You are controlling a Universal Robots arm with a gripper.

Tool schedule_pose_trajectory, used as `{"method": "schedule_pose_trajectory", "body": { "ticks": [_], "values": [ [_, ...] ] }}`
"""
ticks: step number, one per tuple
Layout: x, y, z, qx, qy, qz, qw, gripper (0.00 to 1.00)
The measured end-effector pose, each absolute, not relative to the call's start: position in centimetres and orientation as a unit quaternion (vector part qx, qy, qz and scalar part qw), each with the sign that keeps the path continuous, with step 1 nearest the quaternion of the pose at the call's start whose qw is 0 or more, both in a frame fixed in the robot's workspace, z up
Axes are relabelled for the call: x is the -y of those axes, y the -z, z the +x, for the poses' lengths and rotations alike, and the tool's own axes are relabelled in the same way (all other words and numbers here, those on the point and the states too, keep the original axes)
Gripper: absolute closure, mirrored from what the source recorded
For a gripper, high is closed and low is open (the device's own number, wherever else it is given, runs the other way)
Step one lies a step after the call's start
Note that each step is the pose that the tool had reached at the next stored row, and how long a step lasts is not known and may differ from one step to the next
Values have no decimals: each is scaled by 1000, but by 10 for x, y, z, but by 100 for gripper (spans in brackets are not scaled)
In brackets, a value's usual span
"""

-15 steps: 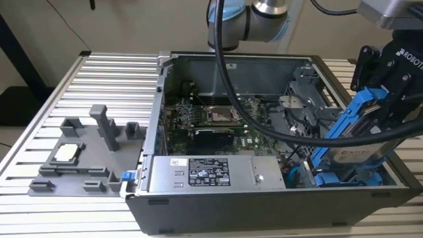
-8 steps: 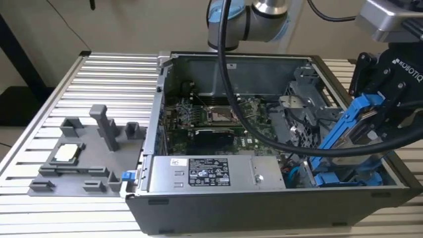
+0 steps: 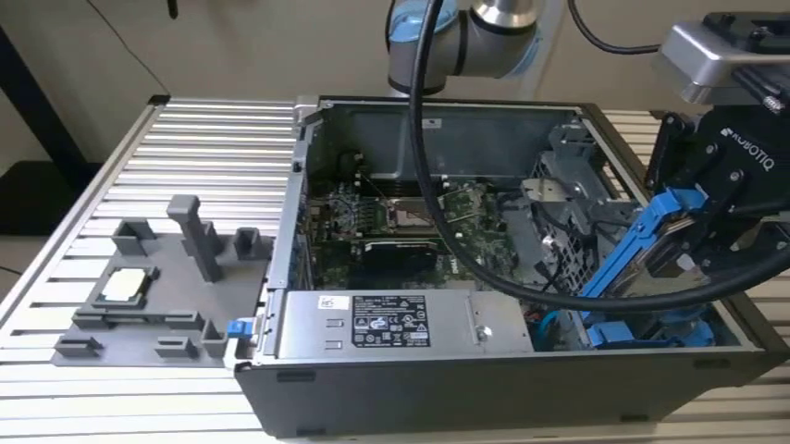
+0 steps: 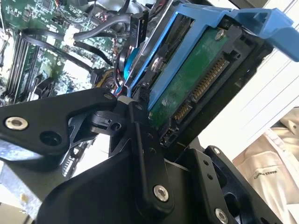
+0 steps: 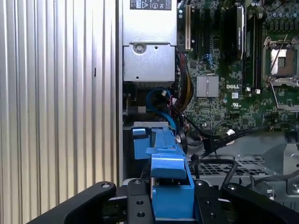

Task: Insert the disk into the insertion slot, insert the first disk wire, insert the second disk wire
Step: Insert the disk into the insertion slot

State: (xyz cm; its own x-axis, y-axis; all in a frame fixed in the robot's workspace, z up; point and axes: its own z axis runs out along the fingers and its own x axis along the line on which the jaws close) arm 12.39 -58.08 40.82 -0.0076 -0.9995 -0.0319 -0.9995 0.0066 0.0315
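While the black 2-fingered gripper [image 5: 172,199] hangs over the open grey metal computer case [image 3: 494,393], its jaws are clamped on the bright blue plastic frame of the flat silver-grey disk [image 5: 166,154], with 1 black finger on each side of that frame in the first wrist view. The second wrist view shows the disk's green circuit-board underside and a row of connector contacts at the end nearest the gripper.

In the exterior view the disk is tilted. Its upper end is in the jaws and its lower end dips inside the case toward the insertion slot [image 3: 648,333], the grey sheet-metal bay with blue plastic trim in the corner on the exterior view's right. It sits just above the bay and is not seated; whether the lower end touches the trim I cannot tell.

I judge step 1 of 3, the insertion, to be in hand, with the 2 wire steps not yet begun. Seating it calls for bringing the frame square to the bay and keeping clear of the thick black cable [image 3: 428,139] that loops across the case close by.

Beyond lie the silver power-supply box [image 3: 376,324], the green motherboard [image 3: 408,222], then the ribbed aluminium surface [image 3: 185,139] carrying a grey plastic fixture [image 3: 148,287].
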Motion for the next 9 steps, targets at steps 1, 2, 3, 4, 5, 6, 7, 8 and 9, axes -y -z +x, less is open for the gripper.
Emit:
{"method": "schedule_pose_trajectory", "body": {
  "ticks": [1,2,3,4,5,6,7,8,9],
  "values": [
    [581,-406,124,-709,-23,-704,1,67],
    [581,-405,124,-709,-23,-704,1,67],
    [581,-403,124,-709,-24,-704,1,67],
    [581,-401,125,-709,-24,-704,2,67],
    [581,-400,125,-709,-24,-704,2,67],
    [581,-398,125,-709,-25,-704,2,67],
    [581,-396,125,-709,-25,-704,2,67],
    [581,-394,125,-709,-25,-704,3,67],
    [581,-392,125,-709,-25,-704,3,67]
  ]
}}
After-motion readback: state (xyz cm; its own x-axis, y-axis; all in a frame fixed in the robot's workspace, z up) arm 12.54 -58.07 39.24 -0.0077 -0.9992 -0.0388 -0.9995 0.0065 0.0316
